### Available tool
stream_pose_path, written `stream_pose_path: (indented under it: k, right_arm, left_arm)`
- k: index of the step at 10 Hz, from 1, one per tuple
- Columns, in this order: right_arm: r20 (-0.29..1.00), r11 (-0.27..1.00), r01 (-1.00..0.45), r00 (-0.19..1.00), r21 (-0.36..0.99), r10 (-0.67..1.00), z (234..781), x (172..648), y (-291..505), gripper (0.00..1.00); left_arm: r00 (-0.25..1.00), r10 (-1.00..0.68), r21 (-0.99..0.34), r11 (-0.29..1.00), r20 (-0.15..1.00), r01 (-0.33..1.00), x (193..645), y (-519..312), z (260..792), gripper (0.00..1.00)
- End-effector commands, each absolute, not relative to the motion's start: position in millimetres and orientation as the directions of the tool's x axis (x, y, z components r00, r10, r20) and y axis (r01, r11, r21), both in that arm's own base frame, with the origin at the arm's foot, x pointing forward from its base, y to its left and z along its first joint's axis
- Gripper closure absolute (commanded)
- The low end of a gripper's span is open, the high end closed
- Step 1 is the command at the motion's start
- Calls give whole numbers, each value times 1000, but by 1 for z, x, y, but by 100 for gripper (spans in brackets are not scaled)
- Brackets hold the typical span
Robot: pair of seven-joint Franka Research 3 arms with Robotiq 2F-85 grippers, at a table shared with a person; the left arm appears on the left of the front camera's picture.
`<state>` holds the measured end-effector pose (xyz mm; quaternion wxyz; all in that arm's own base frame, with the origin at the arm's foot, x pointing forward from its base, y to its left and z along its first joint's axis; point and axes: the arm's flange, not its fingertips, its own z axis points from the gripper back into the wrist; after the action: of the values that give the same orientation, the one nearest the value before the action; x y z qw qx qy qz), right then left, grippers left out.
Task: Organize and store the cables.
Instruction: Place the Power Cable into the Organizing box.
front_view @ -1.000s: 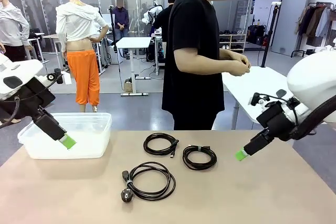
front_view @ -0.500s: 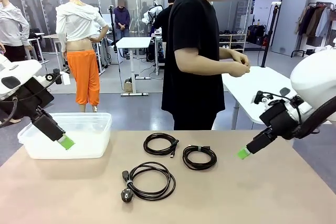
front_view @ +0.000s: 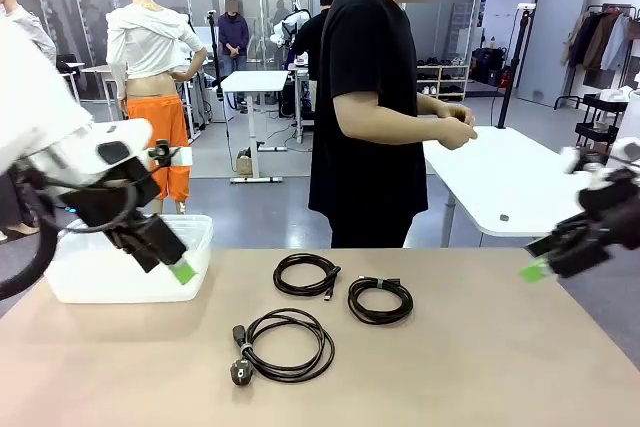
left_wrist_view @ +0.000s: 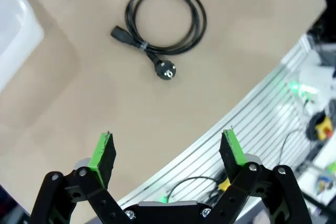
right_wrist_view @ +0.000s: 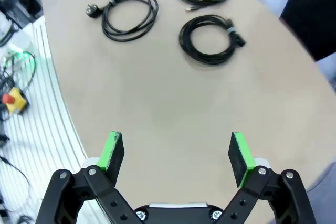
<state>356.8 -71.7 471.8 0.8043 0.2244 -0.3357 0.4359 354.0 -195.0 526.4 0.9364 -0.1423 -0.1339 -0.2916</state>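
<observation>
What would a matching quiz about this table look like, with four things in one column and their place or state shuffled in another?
1. cable with mains plug
2. plastic bin
3. left gripper
4. person's hands

a. open, holding nothing
b. held together, away from the table
c. on the table's left side
d. coiled, nearest the robot's edge

Pairs: 1-d, 2-c, 3-a, 4-b

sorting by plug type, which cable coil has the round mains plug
The largest coil, closest to the front camera, with a round plug at its left. The far coil and the right coil are smaller, with slim connectors.
</observation>
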Motion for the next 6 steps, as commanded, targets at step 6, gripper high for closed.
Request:
stream_pose_path:
  k: [6]
  right_arm:
    - [928,520,-852,239,59,285,404,258,-225,0]
  left_arm:
    - [917,-333,-125,922,221,365,406,-281,492,0]
